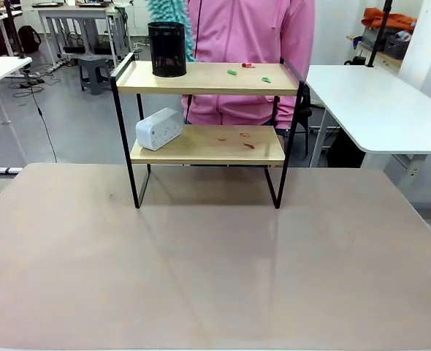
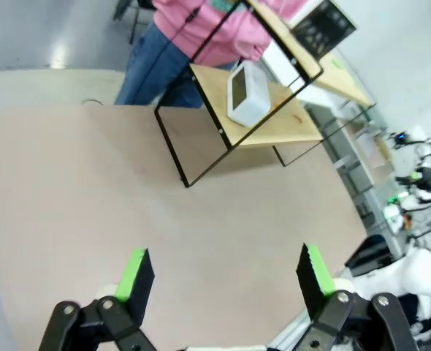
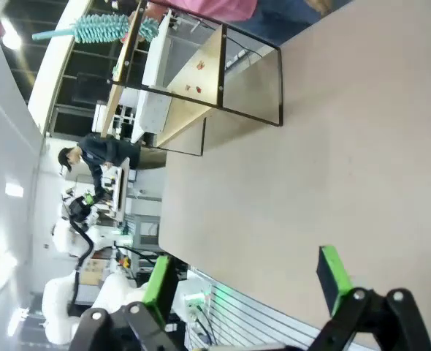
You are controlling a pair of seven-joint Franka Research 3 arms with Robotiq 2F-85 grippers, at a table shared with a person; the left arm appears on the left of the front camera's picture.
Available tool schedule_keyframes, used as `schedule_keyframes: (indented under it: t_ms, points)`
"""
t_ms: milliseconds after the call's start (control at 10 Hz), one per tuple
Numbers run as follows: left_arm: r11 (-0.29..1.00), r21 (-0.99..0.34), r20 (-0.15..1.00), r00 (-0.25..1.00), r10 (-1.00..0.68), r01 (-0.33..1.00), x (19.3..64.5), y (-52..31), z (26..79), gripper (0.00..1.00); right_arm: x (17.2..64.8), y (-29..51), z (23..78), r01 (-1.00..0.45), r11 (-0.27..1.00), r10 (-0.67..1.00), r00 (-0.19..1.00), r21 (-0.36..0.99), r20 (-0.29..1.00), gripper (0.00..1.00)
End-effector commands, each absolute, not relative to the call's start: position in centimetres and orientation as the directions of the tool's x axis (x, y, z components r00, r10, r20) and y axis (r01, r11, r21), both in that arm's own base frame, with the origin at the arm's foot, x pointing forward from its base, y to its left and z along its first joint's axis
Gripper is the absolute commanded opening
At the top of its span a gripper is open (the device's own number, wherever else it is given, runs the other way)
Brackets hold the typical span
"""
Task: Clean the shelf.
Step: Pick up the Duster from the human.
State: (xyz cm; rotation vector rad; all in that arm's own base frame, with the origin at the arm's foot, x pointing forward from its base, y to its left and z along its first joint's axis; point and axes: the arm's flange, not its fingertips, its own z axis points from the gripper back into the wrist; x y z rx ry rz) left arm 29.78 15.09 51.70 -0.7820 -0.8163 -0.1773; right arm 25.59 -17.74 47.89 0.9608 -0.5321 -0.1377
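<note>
The shelf (image 1: 201, 77) stands at the far middle of the table, a two-tier rack of light wooden boards in a thin black frame. Small green and red scraps (image 1: 248, 71) lie on its top board beside a black mesh cup (image 1: 166, 49). On the lower board sit a white box (image 1: 159, 129) and orange scraps (image 1: 234, 137). My left gripper (image 2: 224, 274) hangs open above the table, the shelf (image 2: 274, 128) and white box (image 2: 246, 93) well ahead of it. My right gripper (image 3: 245, 281) is open too, far from the shelf (image 3: 201, 88).
A person in a pink top (image 1: 248, 33) stands behind the shelf holding a teal duster (image 1: 168, 14), also seen as the duster (image 3: 106, 29) in the right wrist view. The tan table (image 1: 201, 256) stretches bare in front. A white table (image 1: 376, 102) stands at the right.
</note>
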Motion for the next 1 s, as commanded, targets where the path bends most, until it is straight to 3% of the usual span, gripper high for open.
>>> schedule_keyframes:
  t_ms: [0, 800, 900]
  points:
    - [0.709, -0.545, 0.730, 0.669, 0.139, 0.447, 29.3, 15.7, 51.7, 1.00, 24.9, -18.4, 48.1, -0.150, 0.581, -0.335, 0.852, 0.800, 0.403, 1.00]
    - [0.717, -0.553, 0.716, 0.682, 0.148, 0.425, 29.1, 15.8, 51.6, 1.00, 24.9, -18.4, 48.1, -0.150, 0.581, -0.335, 0.852, 0.800, 0.403, 1.00]
    - [0.643, -0.650, 0.662, 0.717, 0.219, 0.404, 31.1, 15.9, 52.2, 1.00, 24.9, -18.4, 48.1, -0.150, 0.581, -0.335, 0.852, 0.800, 0.403, 1.00]
